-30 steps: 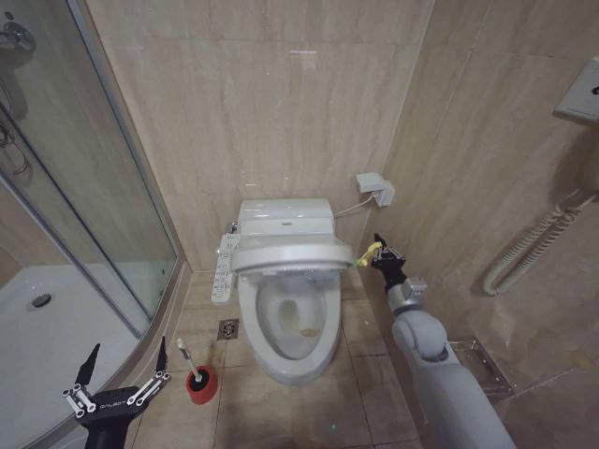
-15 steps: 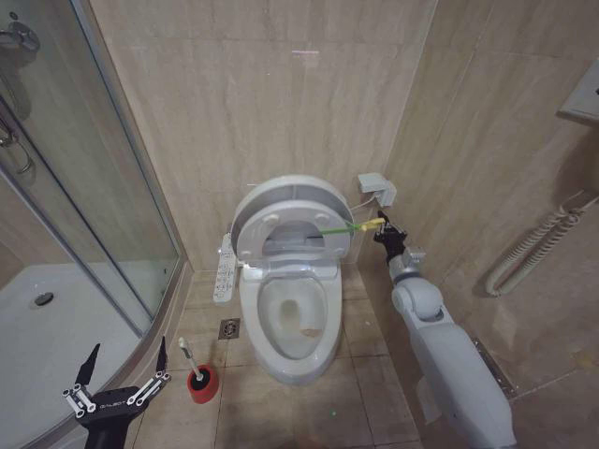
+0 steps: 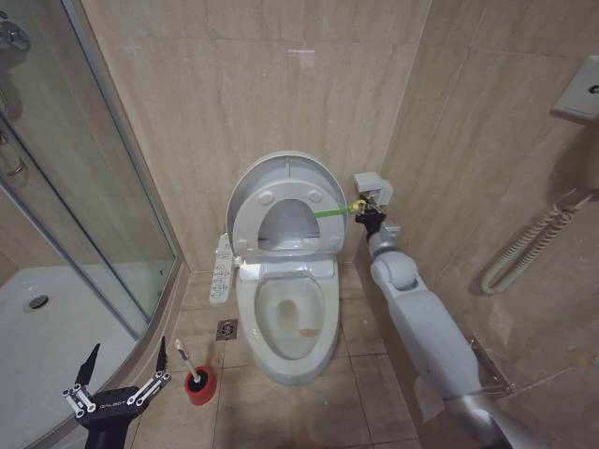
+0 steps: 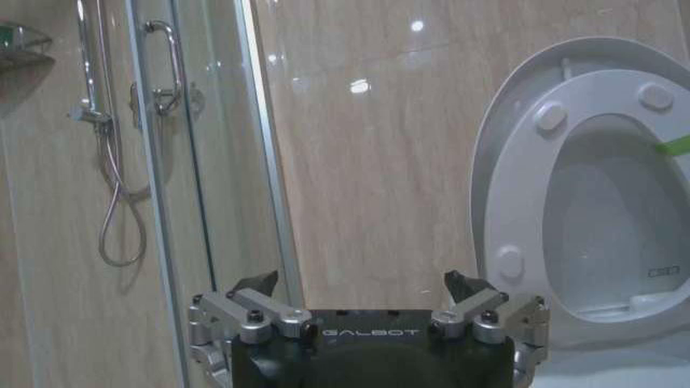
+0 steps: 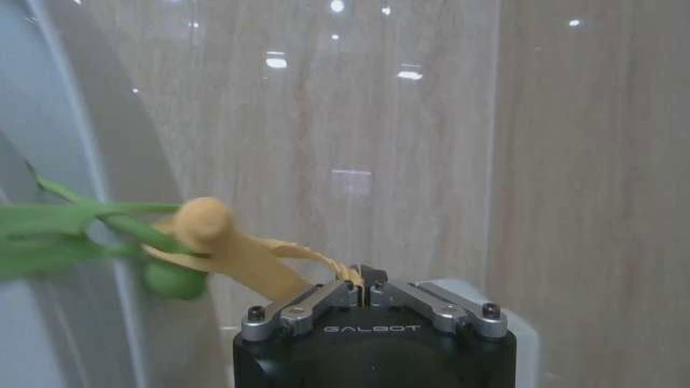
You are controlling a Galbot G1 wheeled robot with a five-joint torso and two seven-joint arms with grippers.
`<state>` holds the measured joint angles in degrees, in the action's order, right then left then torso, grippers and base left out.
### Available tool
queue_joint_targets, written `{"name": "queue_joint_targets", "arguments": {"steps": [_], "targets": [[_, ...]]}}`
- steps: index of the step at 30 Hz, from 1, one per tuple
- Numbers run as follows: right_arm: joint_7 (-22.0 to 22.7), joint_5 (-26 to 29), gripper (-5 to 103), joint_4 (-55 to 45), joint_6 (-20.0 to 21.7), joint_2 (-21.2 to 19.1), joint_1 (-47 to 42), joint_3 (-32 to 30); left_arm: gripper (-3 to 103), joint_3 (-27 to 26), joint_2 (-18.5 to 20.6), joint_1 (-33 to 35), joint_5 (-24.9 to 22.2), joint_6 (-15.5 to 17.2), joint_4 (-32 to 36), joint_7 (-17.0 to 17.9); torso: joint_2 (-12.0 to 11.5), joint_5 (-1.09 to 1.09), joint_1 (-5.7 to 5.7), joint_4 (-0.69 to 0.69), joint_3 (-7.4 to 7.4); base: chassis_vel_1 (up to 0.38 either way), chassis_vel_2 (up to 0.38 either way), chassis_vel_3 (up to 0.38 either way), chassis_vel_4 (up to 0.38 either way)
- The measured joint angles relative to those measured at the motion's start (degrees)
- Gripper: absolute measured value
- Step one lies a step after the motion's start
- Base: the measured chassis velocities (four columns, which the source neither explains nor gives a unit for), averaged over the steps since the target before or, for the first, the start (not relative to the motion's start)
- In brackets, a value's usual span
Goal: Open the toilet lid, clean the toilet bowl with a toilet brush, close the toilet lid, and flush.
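Toilet lid (image 3: 281, 201) risen upright, right gripper (image 3: 360, 208) fingers pinching its yellow loop (image 5: 242, 250), left gripper (image 3: 120, 379) fingers spread.

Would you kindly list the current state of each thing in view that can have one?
toilet lid: raised, near upright against the wall
toilet seat: raised with the lid
toilet bowl: uncovered, brownish stain inside
toilet brush: standing in its red holder
right gripper: shut on the yellow strap
left gripper: open, low near the shower

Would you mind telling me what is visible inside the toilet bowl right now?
Inside the toilet bowl: brownish stains and a darker drain hollow. The near inner wall is hidden by the rim.
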<state>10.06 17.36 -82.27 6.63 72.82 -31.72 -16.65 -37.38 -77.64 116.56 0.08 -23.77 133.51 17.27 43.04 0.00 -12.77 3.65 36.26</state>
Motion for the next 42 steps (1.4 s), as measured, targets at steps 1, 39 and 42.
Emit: {"name": "queue_joint_targets", "arguments": {"steps": [1, 39, 42], "targets": [[0.22, -0.03, 2, 1.16, 0.06, 0.40, 1.20, 0.72, 100, 0.00, 0.00, 0.00, 0.00, 0.00, 0.00, 0.00, 0.00, 0.00, 0.00, -0.01, 0.00, 0.000, 0.000, 0.000, 0.000], [0.16, -0.89, 2, 21.33, -3.01, 0.53, 21.58, 8.36, 100, 0.00, 0.00, 0.00, 0.00, 0.00, 0.00, 0.00, 0.00, 0.01, 0.01, -0.01, -0.01, 0.000, 0.000, 0.000, 0.000], [0.44, -0.97, 2, 22.58, -3.01, 1.23, 22.57, 8.82, 100, 0.00, 0.00, 0.00, 0.00, 0.00, 0.00, 0.00, 0.00, 0.00, 0.01, -0.01, -0.01, 0.000, 0.000, 0.000, 0.000]]}}
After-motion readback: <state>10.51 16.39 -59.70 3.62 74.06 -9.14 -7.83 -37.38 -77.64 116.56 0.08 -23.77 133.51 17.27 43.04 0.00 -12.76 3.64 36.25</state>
